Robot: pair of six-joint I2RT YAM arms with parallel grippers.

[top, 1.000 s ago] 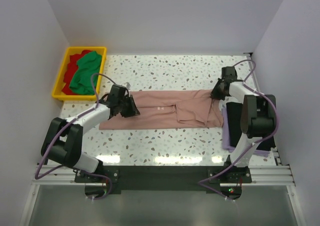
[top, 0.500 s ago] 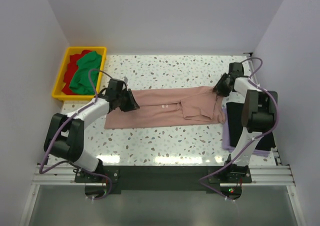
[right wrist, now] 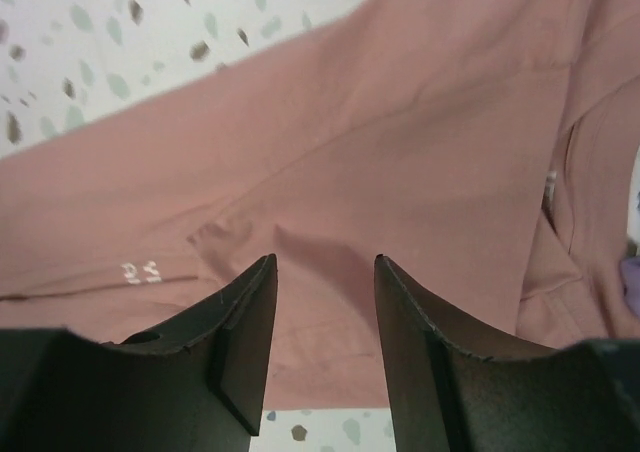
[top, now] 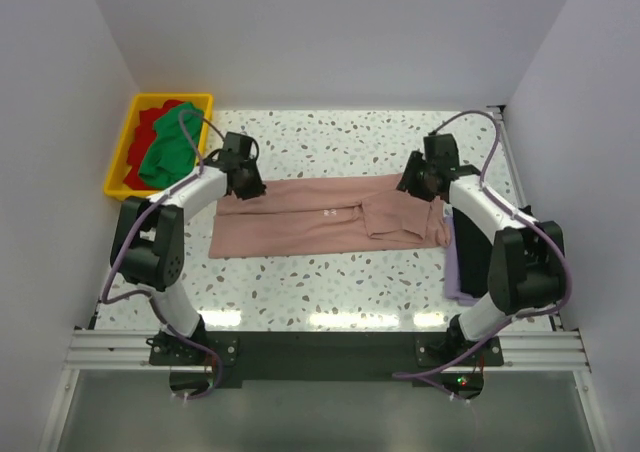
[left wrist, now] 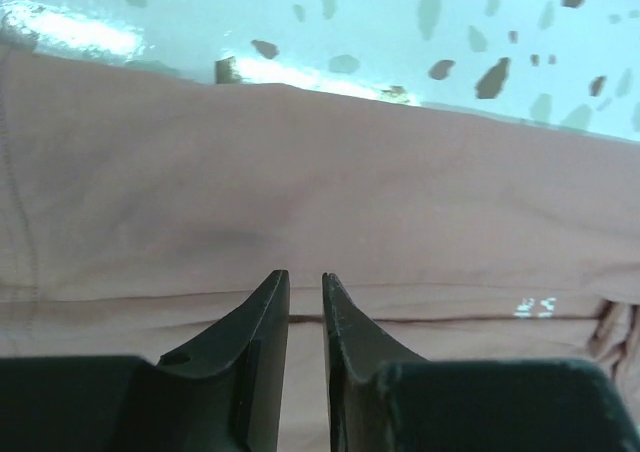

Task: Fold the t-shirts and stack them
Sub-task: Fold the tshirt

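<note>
Directly under the left claw [left wrist: 305, 277] lies the dusty-pink short-sleeved cloth t-shirt [left wrist: 400, 202]. The claw's two dark fingers are drawn to a thin slit with no fold pinched between them. A second ago this claw sat nearer the robot, on the shirt's left end; it has since slid out to the far left corner. Just right of its tips is the small pixel-art chest print [left wrist: 530, 307], and beyond them the hem meets the speckled white counter [left wrist: 330, 32].

Below the right claw [right wrist: 325, 262], fingers spread and holding nothing, the same pink cloth lies in a creased, folded-over flap. This claw has let go at the far right corner and come inward along the far edge.

The long pink band [top: 300, 227] is now spread flat between the two claws, less rumpled than before. That suggests the stretching pull is done and the next fold wants a fresh grip.

Behind the right claw, toward the robot, a folded black shirt [top: 468, 252] rests on a lavender one [top: 452, 272]. Far left of the left claw, the yellow plastic bin [top: 118, 162] holds the green shirt [top: 170, 147] and red shirt [top: 148, 127].
</note>
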